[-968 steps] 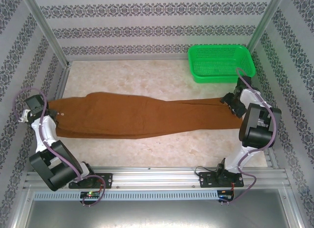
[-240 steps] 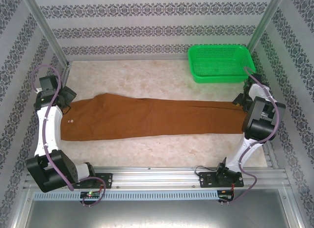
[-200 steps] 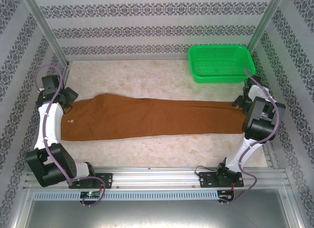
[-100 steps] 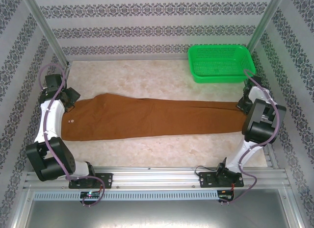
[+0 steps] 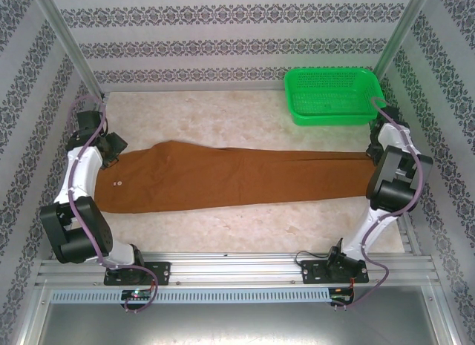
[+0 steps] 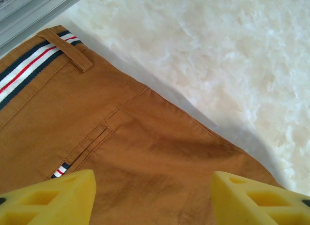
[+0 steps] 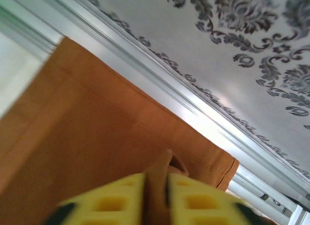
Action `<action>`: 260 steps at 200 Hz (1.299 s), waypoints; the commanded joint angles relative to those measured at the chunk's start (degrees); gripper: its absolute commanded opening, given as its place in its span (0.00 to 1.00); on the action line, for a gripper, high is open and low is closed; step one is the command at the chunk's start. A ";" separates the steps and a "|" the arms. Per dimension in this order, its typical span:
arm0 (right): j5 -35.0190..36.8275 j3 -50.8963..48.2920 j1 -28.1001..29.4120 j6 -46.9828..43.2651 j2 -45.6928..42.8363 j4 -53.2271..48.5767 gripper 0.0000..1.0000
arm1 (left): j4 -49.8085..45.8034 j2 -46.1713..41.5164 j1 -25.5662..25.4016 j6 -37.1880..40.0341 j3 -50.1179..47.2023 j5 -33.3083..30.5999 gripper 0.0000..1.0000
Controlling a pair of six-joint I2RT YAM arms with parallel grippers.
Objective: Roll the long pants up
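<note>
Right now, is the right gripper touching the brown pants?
Touching. The right wrist view shows the right gripper shut on a pinched-up fold of the brown pants, with the fabric squeezed between its two yellow pads.

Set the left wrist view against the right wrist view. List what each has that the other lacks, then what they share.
Left wrist: striped waistband, belt loop, marble table, and the left fingers spread apart over the cloth. Right wrist: the leg hem, and the right fingers pinched shut on a fold. Shared: the brown pants, yellow fingers, metal rail and patterned wall.
</note>
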 commanded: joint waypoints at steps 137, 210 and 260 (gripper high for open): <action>-10.30 -12.74 5.79 0.48 -7.26 5.03 0.26 | 2.42 12.22 -6.47 1.87 -8.20 -1.42 0.52; -6.96 0.39 4.83 0.46 7.21 -1.34 0.29 | 3.30 20.00 6.05 -0.34 -6.41 -2.69 0.49; -7.43 8.06 0.44 2.33 10.97 -4.56 0.32 | 3.22 21.13 8.18 -0.09 -3.75 -2.69 0.45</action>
